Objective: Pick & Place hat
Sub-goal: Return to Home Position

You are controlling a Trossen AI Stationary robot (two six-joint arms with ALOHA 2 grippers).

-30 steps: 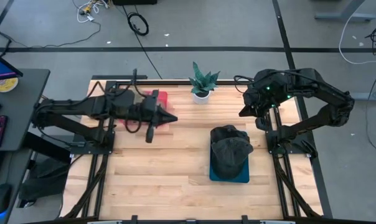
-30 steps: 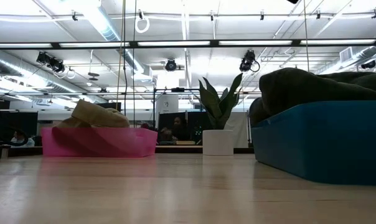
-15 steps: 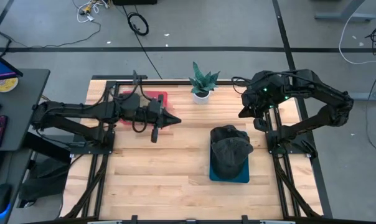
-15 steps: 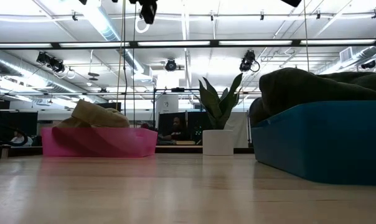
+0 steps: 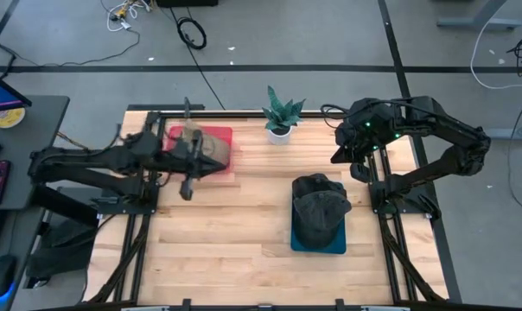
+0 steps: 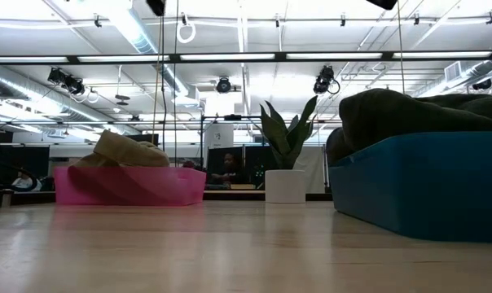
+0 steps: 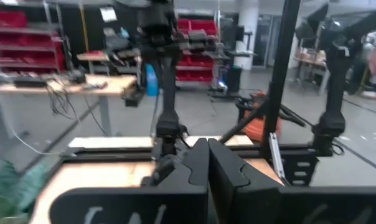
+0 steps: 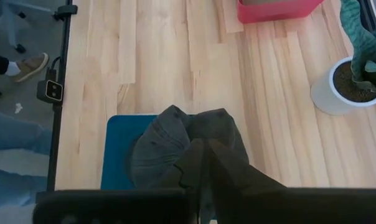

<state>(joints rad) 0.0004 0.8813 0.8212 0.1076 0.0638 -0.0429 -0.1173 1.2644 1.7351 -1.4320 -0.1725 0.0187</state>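
Observation:
A dark grey hat [image 5: 320,206] lies crumpled on a blue bin [image 5: 318,243] at the right middle of the table; the low view shows that hat [image 6: 417,104] bulging above the bin's wall [image 6: 417,185]. A tan hat [image 5: 209,151] rests inside a pink bin [image 5: 211,134] at the far left. My left gripper [image 5: 218,164] is shut and empty, held level high above the table at the pink bin's near edge. My right gripper [image 5: 339,156] is shut and empty, raised beyond the dark hat [image 8: 169,140] and slanting down toward it.
A potted plant [image 5: 281,114] in a white pot stands at the far edge between the two bins. Bare wood [image 5: 226,233] stretches across the table's near left and middle. A person's legs and shoe [image 8: 20,65] show on the floor beside the table.
My left gripper, shut throughout, has drawn back toward the table's left edge and sunk a little. The tan hat in the pink bin, which that arm covered before, now shows. My right arm has kept still.

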